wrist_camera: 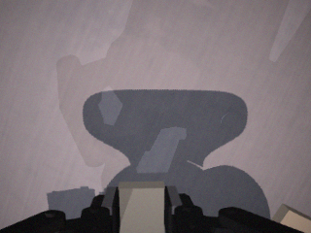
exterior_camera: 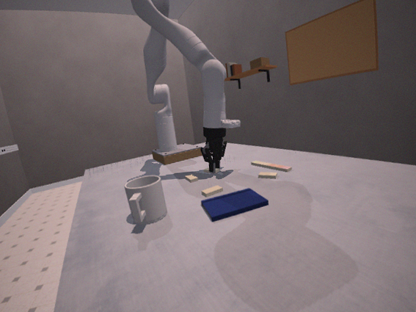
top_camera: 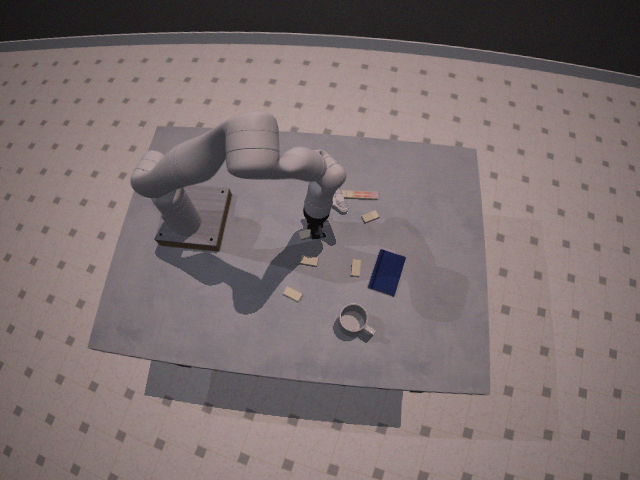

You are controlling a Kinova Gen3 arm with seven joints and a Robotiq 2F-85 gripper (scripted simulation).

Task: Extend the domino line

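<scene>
My gripper (top_camera: 317, 236) (exterior_camera: 214, 169) (wrist_camera: 141, 202) points down at the table, its fingers against both long sides of a plain cream face-down domino (top_camera: 305, 234). That domino lies at table level. The line of dominoes (top_camera: 361, 194) (exterior_camera: 271, 165) lies face up, with cream and reddish halves; the arm covers its left end in the top view, and its pips are too small to read. Other plain-backed dominoes lie apart: one (top_camera: 370, 216) (exterior_camera: 267, 174) near the line, one (top_camera: 355, 268) (exterior_camera: 212, 190) by the blue book, one (top_camera: 310, 261) (exterior_camera: 191, 178) close to my gripper, and one (top_camera: 292, 294) farther off.
A blue book (top_camera: 387, 272) (exterior_camera: 234, 203) lies flat on the table. A grey mug (top_camera: 353, 318) (exterior_camera: 146, 198) stands beyond the dominoes, away from the line. The arm's wooden base (top_camera: 210, 206) (exterior_camera: 178, 156) is on the opposite side from the book.
</scene>
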